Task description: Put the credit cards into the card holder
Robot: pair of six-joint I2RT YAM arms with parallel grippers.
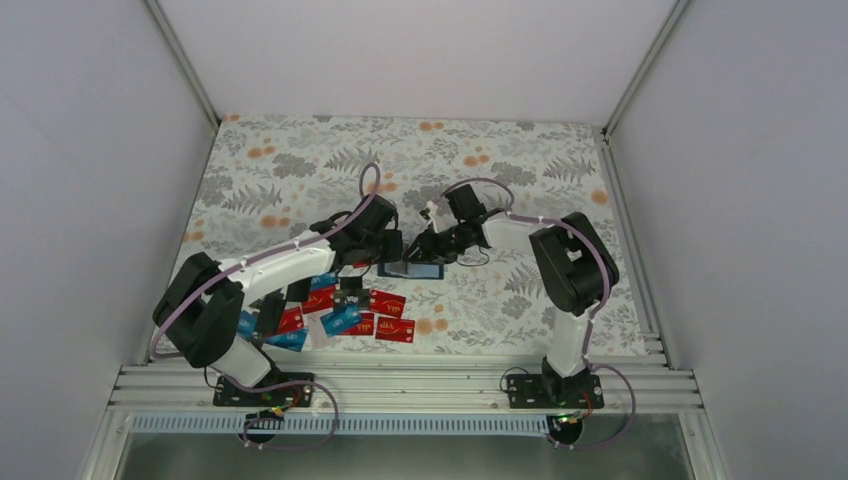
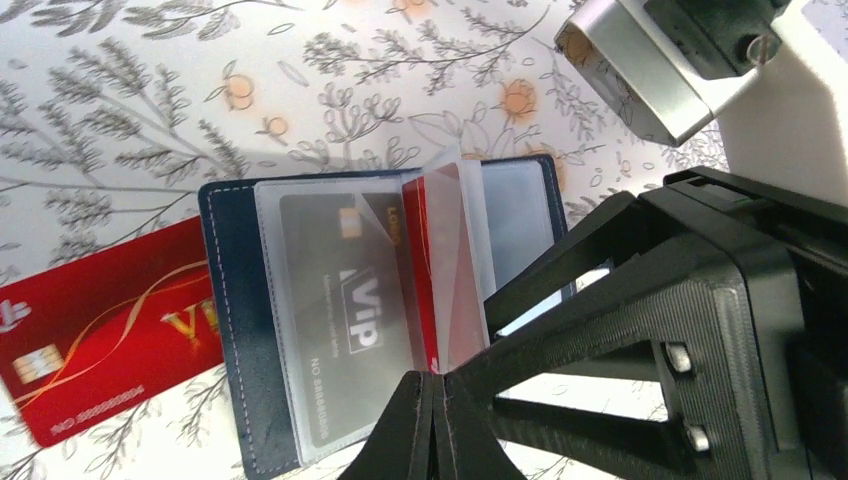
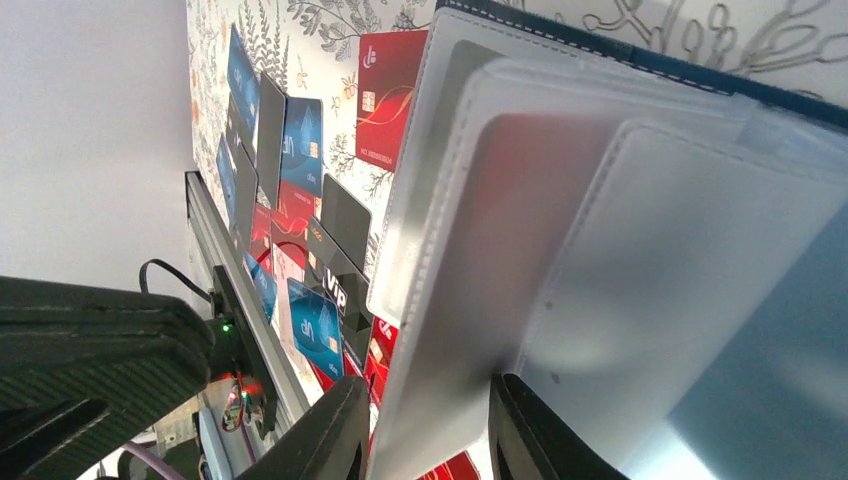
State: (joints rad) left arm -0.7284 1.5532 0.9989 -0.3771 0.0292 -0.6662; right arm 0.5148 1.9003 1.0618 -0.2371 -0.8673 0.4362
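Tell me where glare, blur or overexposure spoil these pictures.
Top external view: even light, sharp, but the credit cards look tiny. Left wrist view: the card holder is sharp, the cloth at the bottom still clear. Right wrist view: its clear sleeves are blurred and glaring.

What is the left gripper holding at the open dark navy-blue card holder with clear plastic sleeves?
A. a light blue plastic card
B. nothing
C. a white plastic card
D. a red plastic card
B: in the left wrist view the left gripper is shut on nothing, clear of the red plastic card standing among the sleeves of the dark navy-blue card holder.
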